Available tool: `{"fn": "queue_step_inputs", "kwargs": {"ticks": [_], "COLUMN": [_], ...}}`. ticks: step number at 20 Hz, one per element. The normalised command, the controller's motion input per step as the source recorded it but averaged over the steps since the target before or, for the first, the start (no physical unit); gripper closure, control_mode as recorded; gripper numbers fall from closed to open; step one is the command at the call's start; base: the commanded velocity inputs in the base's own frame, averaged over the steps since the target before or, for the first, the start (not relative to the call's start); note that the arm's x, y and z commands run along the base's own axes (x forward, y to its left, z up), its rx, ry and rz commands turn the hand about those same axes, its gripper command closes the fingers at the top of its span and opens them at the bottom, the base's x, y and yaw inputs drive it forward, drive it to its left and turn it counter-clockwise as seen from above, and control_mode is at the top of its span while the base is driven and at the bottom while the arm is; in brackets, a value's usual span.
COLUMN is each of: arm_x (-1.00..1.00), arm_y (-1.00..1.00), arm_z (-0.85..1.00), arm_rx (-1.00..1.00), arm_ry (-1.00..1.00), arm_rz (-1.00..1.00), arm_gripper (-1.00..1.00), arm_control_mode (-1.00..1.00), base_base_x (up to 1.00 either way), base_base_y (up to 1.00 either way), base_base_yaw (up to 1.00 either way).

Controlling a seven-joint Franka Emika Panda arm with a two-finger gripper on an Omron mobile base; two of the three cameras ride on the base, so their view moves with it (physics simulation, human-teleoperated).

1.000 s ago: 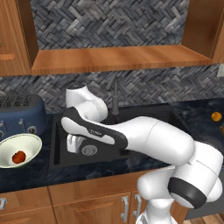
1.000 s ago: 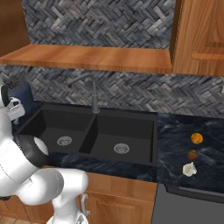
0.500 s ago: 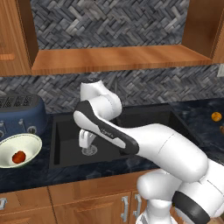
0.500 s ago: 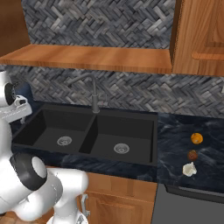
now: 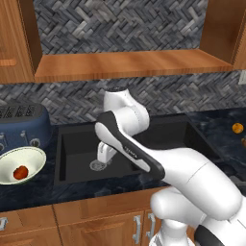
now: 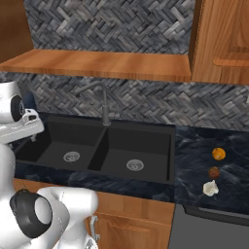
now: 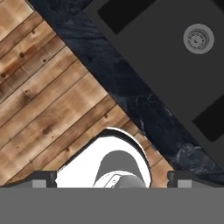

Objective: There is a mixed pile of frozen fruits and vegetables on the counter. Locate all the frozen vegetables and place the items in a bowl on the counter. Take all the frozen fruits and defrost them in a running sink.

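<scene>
Dark blue-black marbled stone counter (image 5: 214,127) under a herringbone backsplash. Left base view: wide pale green bowl (image 5: 20,165) beside the blue toaster (image 5: 21,127), red-orange tomato-like ball (image 5: 19,172) already inside. My arm hangs over the matte black double sink (image 5: 77,144).

Right base view: bright orange fruit ball (image 6: 219,153), a darker brownish ball (image 6: 214,172) and the pale cream garlic-like bulb (image 6: 210,188) sit close together, well right of the sink.

Hand view: gripper (image 7: 112,180) with jaws fully spread, holding nothing — looking down at the counter edge and wooden floor (image 7: 39,87).

Risk: the pile is tight — I could nudge a neighbour, which may roll off the edge.
</scene>
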Motion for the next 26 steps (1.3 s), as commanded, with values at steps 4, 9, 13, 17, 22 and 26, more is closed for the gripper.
{"fn": "queue_step_inputs", "kwargs": {"ticks": [4, 9, 13, 17, 22, 26], "arm_x": [0.0, 0.01, 0.08, 0.09, 0.15, 0.14], "arm_y": [-0.25, -0.45, -0.49, -0.53, -0.41, -0.38], "arm_z": [0.02, 0.0, 0.0, 0.0, 0.0, 0.0], "arm_rx": [0.0, 0.0, 0.0, 0.0, -0.01, -0.01], "arm_ry": [0.01, 0.01, 0.02, 0.0, 0.0, 0.0], "arm_rz": [-0.17, -0.19, -0.18, -0.14, -0.06, -0.05], "arm_gripper": [-1.0, -1.0, -1.0, -1.0, -1.0, -1.0], "arm_control_mode": [-1.0, -1.0, -1.0, -1.0, -1.0, -1.0], "base_base_x": [0.0, 0.0, 0.0, 0.0, 0.0, 0.0], "base_base_y": [0.0, 0.0, 0.0, 0.0, 0.0, 0.0], "base_base_yaw": [0.0, 0.0, 0.0, 0.0, 0.0, 0.0]}}
